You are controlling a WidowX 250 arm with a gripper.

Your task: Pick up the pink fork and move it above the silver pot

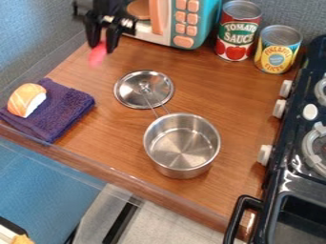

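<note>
Blk handle (237, 215) sits nearest cam, btm R, curving out from front of blk toy stove (294, 167). Stove runs up R side of view w/ coil burners (309, 145) & whitish knobs (265, 155) facing the brown wood-look counter (210, 97).

Gripper (102, 49) hangs down at upper L of view, over the far L part of counter, in front of toy microwave; it's clenched on pink fork (96, 56). Fork pokes down from btwn the fingertips, blurry, so can't tell tines from hdl. Fork's up in the air, beyond the lid & off to its L, well apart from the pot.

Silver pot (179, 172) stands upright, open top up, near mid counter, a bit twd the near edge. Its thin wire hdl (152, 106) points away & slightly L, reaching over the near part of round metal lid (128, 90), which lies just beyond pot, knob up.

Far L: folded purple cloth (68, 104) w/ toy salmon sushi (26, 97), orange/wht, on top of its L part. Back: teal toy microwave (202, 21) w/ orange btns; to its R, red can (237, 33) w/ tomato pics, then yellow can (276, 51) just beside it, a bit closer to cam, near stove. Both cans upright.
</note>
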